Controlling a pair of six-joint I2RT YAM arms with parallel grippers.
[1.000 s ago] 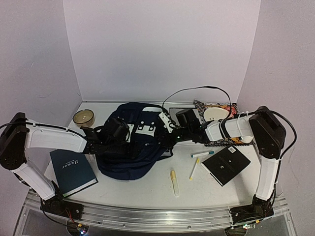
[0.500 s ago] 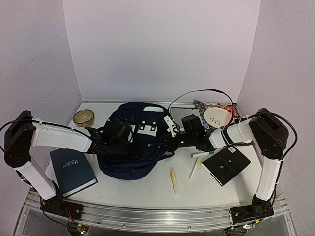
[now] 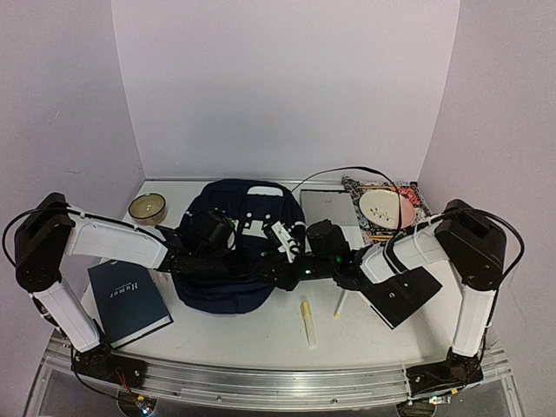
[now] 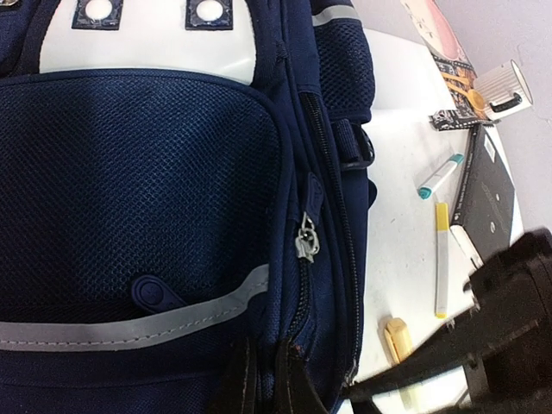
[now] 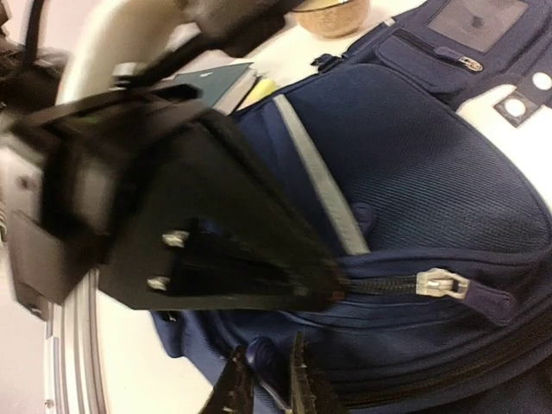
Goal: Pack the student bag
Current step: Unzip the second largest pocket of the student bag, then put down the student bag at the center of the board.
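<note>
The student bag (image 3: 228, 256), navy with grey stripe trim and white patches, lies flat mid-table. In the left wrist view my left gripper (image 4: 264, 360) is shut, pinching the bag's fabric (image 4: 147, 172) just below the end of a side zipper whose metal slider (image 4: 304, 240) sits higher up. In the right wrist view my right gripper (image 5: 266, 373) hangs over the bag's lower edge (image 5: 414, 172). Its jaws stand a little apart with a navy zipper pull tab (image 5: 263, 358) between them. The left gripper's black body fills the upper left of that view, and a silver slider (image 5: 442, 283) sits beside its tip.
A dark hardcover book (image 3: 129, 300) lies front left and a small bowl (image 3: 148, 207) back left. A yellow highlighter (image 3: 307, 320), a white pen (image 3: 340, 304) and a black case (image 3: 404, 295) lie right of the bag. Behind them sit a grey tablet (image 3: 328, 208) and a plate (image 3: 382, 206).
My right arm has swung left and nearer, along the bag's front edge, and its jaws have parted slightly. The left arm has barely moved and stays shut on the fabric.
</note>
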